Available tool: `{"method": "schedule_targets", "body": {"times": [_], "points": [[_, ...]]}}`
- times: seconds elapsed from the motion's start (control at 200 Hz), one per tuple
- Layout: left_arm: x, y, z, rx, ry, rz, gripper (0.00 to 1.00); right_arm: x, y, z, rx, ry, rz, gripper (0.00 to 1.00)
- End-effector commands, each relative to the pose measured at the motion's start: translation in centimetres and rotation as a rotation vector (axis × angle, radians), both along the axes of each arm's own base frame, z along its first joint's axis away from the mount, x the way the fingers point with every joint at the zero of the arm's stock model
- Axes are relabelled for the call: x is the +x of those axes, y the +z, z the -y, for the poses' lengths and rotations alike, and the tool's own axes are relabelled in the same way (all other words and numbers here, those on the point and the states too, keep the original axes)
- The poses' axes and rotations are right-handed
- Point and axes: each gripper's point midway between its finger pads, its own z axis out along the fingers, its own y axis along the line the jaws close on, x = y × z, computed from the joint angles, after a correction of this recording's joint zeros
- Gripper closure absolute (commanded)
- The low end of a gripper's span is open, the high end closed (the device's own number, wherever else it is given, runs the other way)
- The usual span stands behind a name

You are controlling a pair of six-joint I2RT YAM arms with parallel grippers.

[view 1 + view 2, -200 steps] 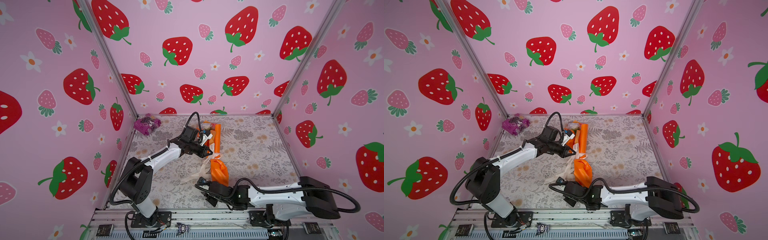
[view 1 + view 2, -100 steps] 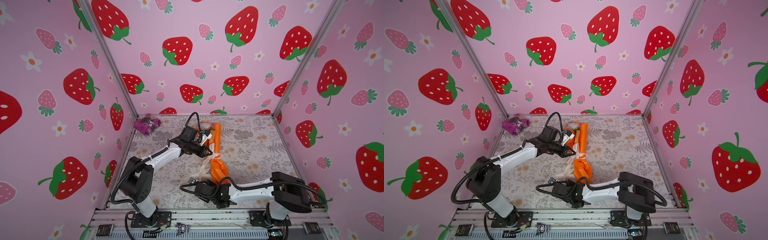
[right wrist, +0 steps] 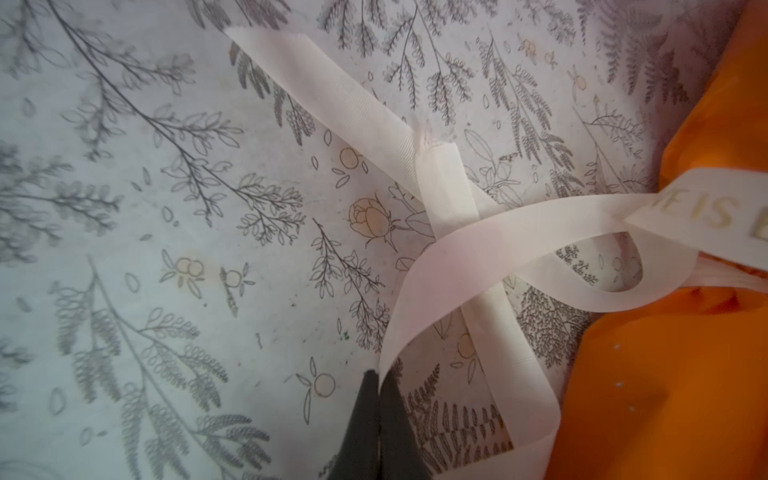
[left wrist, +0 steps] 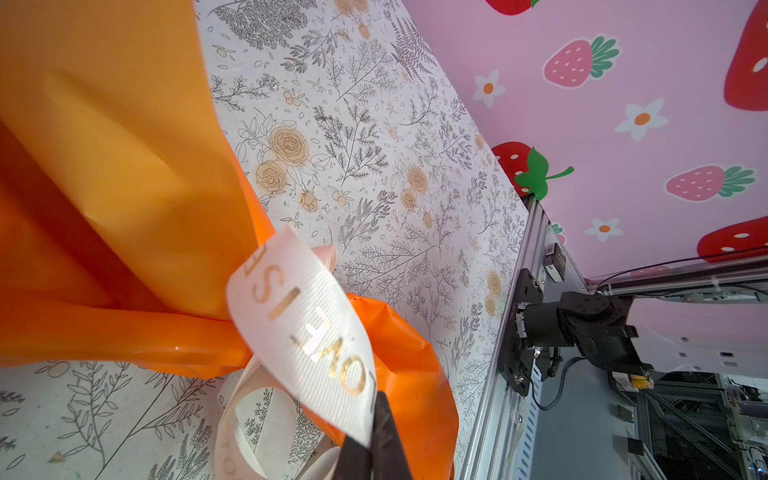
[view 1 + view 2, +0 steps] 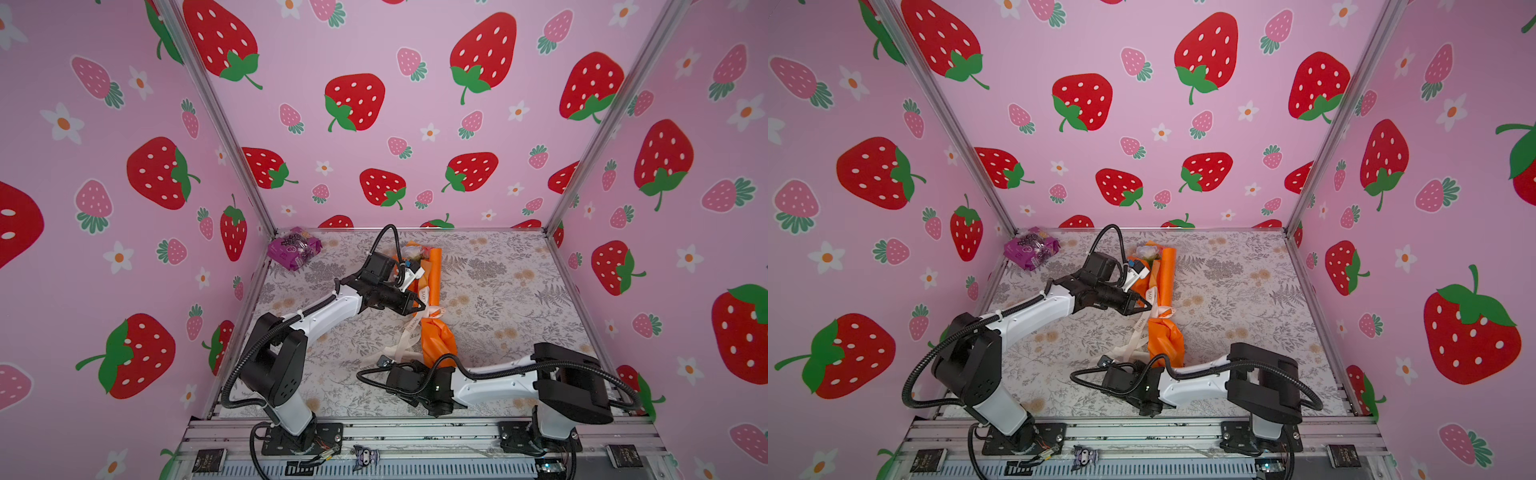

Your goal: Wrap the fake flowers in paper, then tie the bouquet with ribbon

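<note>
Left gripper (image 4: 376, 419), right gripper (image 3: 379, 390): both closed.

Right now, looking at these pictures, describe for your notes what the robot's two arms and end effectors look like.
The left arm and right arm share one design: white link shells, blocky black joint housings, and a black ribbed cable looping along each. The left end effector and right end effector are dark and taper to a narrow tip.

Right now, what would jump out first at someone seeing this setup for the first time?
The orange-wrapped bouquet lies mid-table, a cream ribbon looped around its middle. The left hand and the right hand each pinch a strand of it. A purple packet sits in the far left corner.
</note>
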Motion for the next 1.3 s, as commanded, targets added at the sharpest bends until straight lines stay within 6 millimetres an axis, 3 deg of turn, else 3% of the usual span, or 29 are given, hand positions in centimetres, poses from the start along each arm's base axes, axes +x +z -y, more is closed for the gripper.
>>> {"method": "schedule_targets", "body": {"times": [0.0,0.11,0.135,0.34,0.455,0.685,0.785,0.901,1.071,1.146,1.296], "points": [[0.0,0.4,0.0,-0.008,-0.014,-0.003,1.00,-0.3,7.6,-1.4,0.224,-0.010,-0.034,1.00],[0.0,0.4,0.0,-0.004,-0.012,-0.003,1.00,-0.1,11.6,-0.3,0.365,-0.031,-0.152,1.00],[0.0,0.3,0.0,-0.004,-0.011,-0.004,1.00,0.9,12.1,0.5,0.383,-0.068,-0.180,1.00],[0.1,0.4,0.1,-0.004,-0.011,-0.008,1.00,3.0,15.2,4.5,0.385,-0.191,-0.326,1.00],[-0.1,0.4,0.0,0.001,-0.015,-0.009,1.00,4.6,16.0,7.4,0.297,-0.298,-0.408,1.00],[-0.2,0.3,0.0,0.002,-0.017,-0.015,1.00,8.0,15.5,14.5,-0.067,-0.505,-0.275,1.00],[-0.3,0.3,0.0,0.001,-0.019,-0.017,1.00,8.7,15.6,15.0,-0.168,-0.481,-0.256,1.00],[-0.5,0.1,-0.1,0.008,-0.024,-0.024,1.00,10.7,17.4,16.1,-0.261,-0.540,-0.153,1.00],[-0.7,-0.1,-0.3,0.011,-0.017,-0.027,1.00,12.4,19.4,14.6,-0.235,-0.510,-0.113,1.00],[-0.8,0.0,-0.2,0.010,-0.018,-0.027,1.00,12.5,18.5,14.5,-0.257,-0.508,-0.140,1.00],[-0.7,0.0,-0.3,0.009,-0.010,-0.027,1.00,11.8,14.4,16.0,-0.334,-0.569,-0.216,1.00]]}}
